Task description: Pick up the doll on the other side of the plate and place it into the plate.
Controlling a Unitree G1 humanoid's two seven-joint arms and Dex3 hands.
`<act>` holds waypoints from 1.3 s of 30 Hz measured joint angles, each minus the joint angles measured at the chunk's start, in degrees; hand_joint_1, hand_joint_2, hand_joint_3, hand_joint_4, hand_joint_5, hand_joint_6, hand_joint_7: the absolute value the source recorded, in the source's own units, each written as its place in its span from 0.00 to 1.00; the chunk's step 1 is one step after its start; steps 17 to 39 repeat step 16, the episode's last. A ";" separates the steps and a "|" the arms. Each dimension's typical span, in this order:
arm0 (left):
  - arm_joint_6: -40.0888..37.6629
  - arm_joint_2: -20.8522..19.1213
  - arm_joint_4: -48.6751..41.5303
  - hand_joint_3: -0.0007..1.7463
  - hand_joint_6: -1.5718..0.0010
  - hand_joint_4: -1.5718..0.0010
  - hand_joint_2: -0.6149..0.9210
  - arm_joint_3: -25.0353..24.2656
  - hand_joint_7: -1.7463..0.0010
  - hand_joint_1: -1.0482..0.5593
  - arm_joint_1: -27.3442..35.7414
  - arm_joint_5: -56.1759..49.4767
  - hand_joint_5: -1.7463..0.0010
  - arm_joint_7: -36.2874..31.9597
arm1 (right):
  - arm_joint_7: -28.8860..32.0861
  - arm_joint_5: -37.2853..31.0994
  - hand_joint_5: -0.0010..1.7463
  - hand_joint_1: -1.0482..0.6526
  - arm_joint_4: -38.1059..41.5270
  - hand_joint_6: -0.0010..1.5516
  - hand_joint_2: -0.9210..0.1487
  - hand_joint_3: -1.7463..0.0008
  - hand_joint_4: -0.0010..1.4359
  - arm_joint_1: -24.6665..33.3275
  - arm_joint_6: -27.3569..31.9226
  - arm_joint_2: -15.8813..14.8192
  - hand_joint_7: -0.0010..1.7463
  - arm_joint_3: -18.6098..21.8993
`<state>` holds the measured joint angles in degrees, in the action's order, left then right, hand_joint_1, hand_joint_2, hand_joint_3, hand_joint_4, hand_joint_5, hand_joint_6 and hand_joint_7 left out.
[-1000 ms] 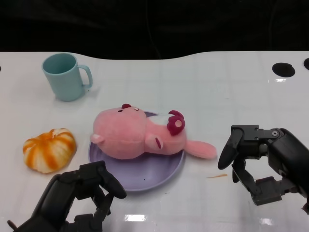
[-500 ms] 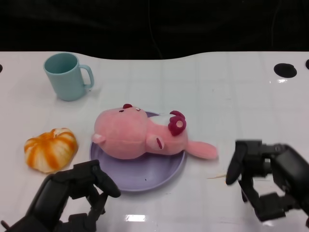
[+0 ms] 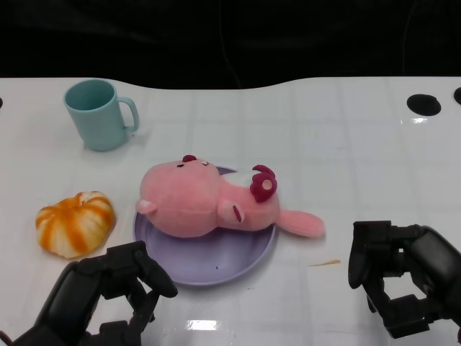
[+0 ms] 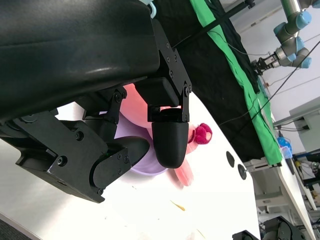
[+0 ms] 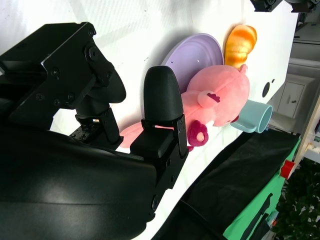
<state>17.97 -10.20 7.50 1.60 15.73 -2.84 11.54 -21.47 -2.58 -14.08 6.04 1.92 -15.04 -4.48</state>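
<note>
You see the pink doll lying on its side across the purple plate, one limb hanging over the rim toward your right hand. Your right hand hovers above the table near that limb, fingers apart and holding nothing. Your left hand rests just before the plate, fingers likewise spread and empty.

Pink plush doll lies on its side across the far half of the lavender plate: big head toward the left, dark magenta ear patches and bow on top, one limb hanging off the plate's right rim onto the white table. Plate round, shallow, flat on the table at centre; near half bare.
</note>
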 measured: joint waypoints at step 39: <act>0.04 -0.01 -0.02 0.61 0.47 0.52 0.76 0.44 0.32 0.60 0.12 0.09 0.12 0.00 | -0.16 -0.07 1.00 0.74 2.91 0.51 0.51 0.15 0.63 -0.78 -5.57 -0.33 0.93 -0.68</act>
